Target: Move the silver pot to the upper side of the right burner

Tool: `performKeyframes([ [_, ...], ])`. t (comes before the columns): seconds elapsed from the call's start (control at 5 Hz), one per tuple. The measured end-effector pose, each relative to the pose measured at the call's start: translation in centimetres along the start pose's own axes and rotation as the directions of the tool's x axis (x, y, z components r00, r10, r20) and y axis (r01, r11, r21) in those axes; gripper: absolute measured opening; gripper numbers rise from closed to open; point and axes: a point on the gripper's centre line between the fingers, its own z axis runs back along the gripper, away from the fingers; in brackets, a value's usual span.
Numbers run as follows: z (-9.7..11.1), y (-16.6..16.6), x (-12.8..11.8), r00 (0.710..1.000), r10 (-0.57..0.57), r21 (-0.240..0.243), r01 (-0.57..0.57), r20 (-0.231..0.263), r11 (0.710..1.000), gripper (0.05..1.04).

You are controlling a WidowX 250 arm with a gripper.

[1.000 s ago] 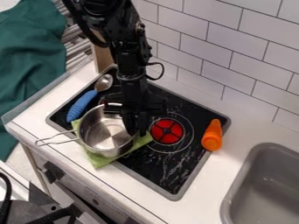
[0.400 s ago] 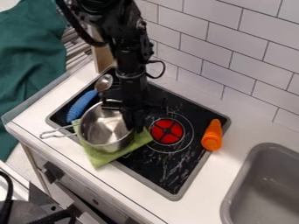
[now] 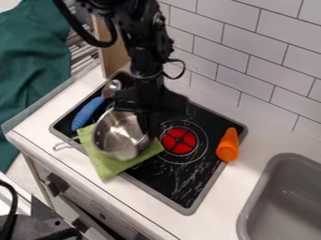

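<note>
"Where could we pass around the red burner (image 3: 179, 140)?"
"Below it, as we look — over streaked black stovetop (image 3: 175, 180). Above it, the tiled wall (image 3: 219, 49) bounds us."
"And beside it?"
"The orange object (image 3: 227, 146) blocks us on the right — silver pot (image 3: 116, 136) and green cloth (image 3: 110, 166) on the left."

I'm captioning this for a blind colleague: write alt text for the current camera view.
A black robot gripper is at the right rim of a silver pot over a green cloth on a black stovetop. Right of the pot is a red burner; upper left, a blue-handled spoon.
</note>
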Motion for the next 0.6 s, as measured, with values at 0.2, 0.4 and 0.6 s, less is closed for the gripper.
performKeyframes([
  [0.2,1.8,-1.9,1.3,0.995,-0.071,0.004,0.071,0.069,0.997,0.055],
  [0.4,3.7,-4.9,2.8,0.975,-0.176,0.031,0.173,0.135,0.984,0.055],
  [0.6,4.5,-7.0,4.2,0.953,-0.246,0.037,0.244,0.176,0.969,0.055],
])
